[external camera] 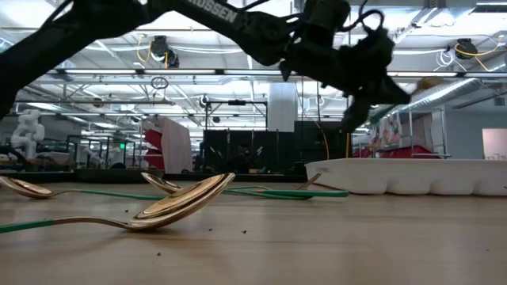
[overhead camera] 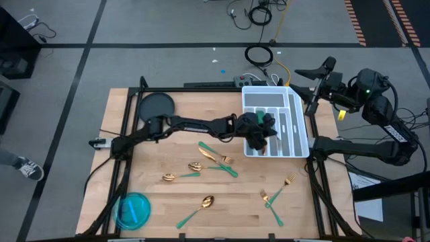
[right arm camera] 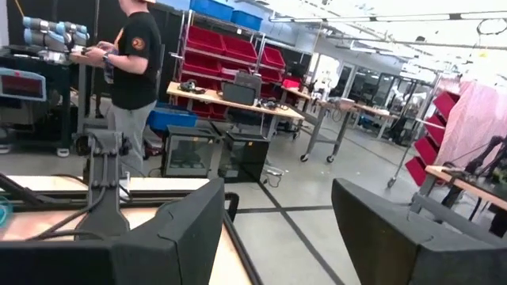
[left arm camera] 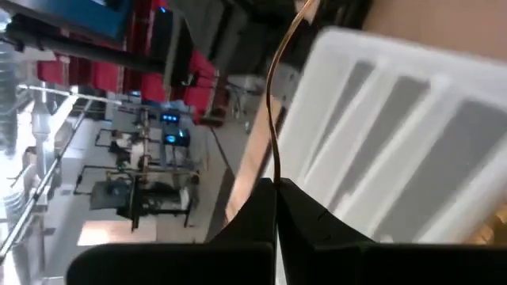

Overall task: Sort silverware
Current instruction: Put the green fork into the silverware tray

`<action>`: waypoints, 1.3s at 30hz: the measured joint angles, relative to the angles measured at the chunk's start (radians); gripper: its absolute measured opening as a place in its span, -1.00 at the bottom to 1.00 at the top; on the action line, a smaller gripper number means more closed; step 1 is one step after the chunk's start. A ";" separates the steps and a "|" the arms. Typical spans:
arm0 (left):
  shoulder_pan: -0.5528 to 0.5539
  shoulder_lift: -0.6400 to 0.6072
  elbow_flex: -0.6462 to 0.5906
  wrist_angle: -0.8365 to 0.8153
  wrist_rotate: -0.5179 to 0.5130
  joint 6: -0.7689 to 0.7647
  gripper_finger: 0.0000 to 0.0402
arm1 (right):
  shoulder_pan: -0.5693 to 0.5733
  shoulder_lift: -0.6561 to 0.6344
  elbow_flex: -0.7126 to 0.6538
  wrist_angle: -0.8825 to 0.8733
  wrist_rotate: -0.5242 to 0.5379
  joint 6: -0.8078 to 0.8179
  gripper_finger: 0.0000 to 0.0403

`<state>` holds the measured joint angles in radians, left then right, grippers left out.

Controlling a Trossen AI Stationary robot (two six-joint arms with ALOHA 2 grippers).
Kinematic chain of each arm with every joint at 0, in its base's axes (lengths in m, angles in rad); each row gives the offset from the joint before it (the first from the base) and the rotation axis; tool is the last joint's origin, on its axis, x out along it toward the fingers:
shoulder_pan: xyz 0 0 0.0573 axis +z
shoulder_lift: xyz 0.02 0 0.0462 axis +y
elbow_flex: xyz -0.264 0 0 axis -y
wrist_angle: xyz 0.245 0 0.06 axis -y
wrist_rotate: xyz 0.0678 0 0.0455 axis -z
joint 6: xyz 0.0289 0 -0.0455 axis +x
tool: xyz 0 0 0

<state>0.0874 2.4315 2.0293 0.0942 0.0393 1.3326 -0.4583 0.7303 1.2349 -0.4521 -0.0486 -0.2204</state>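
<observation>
My left gripper (overhead camera: pixel 259 134) hovers over the near end of the white divided tray (overhead camera: pixel 297 117), shut on one gold piece of silverware (left arm camera: pixel 273 103), seen edge-on in the left wrist view; its kind cannot be told. The low view shows that gripper (external camera: pixel 354 111) above the tray (external camera: pixel 412 176). Loose silverware lies flat on the table: a fork (overhead camera: pixel 216 155), two spoons (overhead camera: pixel 195 166) (overhead camera: pixel 170 177), another spoon (overhead camera: pixel 205 202) and two forks (overhead camera: pixel 275 195). My right gripper (overhead camera: pixel 316 91) waits open past the table's far right corner. My left gripper pinches the silverware between its two shut fingers (left arm camera: pixel 253 207). The thin gold strip (left arm camera: pixel 276 162) comes out from between the fingertips and curves away ahead of them, over the tray (left arm camera: pixel 412 119). It is lifted clear; which part sits inside the fingers is hidden by them.
A blue bowl (overhead camera: pixel 132 210) stands at the near left corner and a black round disc (overhead camera: pixel 156 106) at the far left. Cables lie on the floor beyond the far edge. A person (right arm camera: pixel 131 71) stands in the room behind. Bare wood shows between the scattered pieces.
</observation>
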 joint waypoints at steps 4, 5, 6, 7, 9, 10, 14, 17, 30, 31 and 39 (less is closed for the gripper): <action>0.002 0.088 0.112 -0.043 0.013 -0.017 -1.00 | 0.000 0.000 0.000 -0.017 0.000 0.016 0.13; 0.003 0.104 0.132 -0.057 0.013 -0.016 -1.00 | 0.000 0.000 0.000 -0.019 0.000 0.018 0.13; 0.004 0.119 0.146 -0.063 0.014 -0.011 -1.00 | 0.000 0.000 0.000 -0.021 -0.001 0.018 0.13; 0.004 0.131 0.156 -0.060 0.014 0.002 -1.00 | 0.000 -0.001 0.000 -0.024 -0.002 0.018 0.13; 0.005 0.145 0.159 -0.061 0.021 0.012 -1.00 | 0.000 -0.001 0.000 -0.029 -0.002 0.018 0.13; 0.006 0.150 0.159 -0.067 0.026 0.002 -1.00 | 0.000 -0.001 0.000 -0.035 -0.002 0.018 0.13; 0.007 0.157 0.159 -0.123 0.074 -0.111 -1.00 | 0.000 -0.003 0.000 -0.058 -0.003 0.018 0.13; 0.008 0.155 0.159 -0.108 0.078 -0.118 -1.00 | 0.000 -0.003 0.000 -0.063 -0.003 0.018 0.13; 0.034 0.103 0.302 0.135 -0.006 -0.677 -1.00 | 0.000 -0.003 0.000 -0.101 -0.004 0.018 0.12; 0.037 0.103 0.325 0.120 -0.013 -0.702 -1.00 | 0.000 -0.003 0.000 -0.105 -0.004 0.019 0.12; 0.078 0.095 0.327 0.080 -0.028 -0.794 -1.00 | 0.000 -0.019 -0.001 -0.285 0.067 0.025 0.12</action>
<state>0.1654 2.5268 2.3562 0.1739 0.0109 0.5382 -0.4587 0.7116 1.2338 -0.7366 0.0182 -0.1957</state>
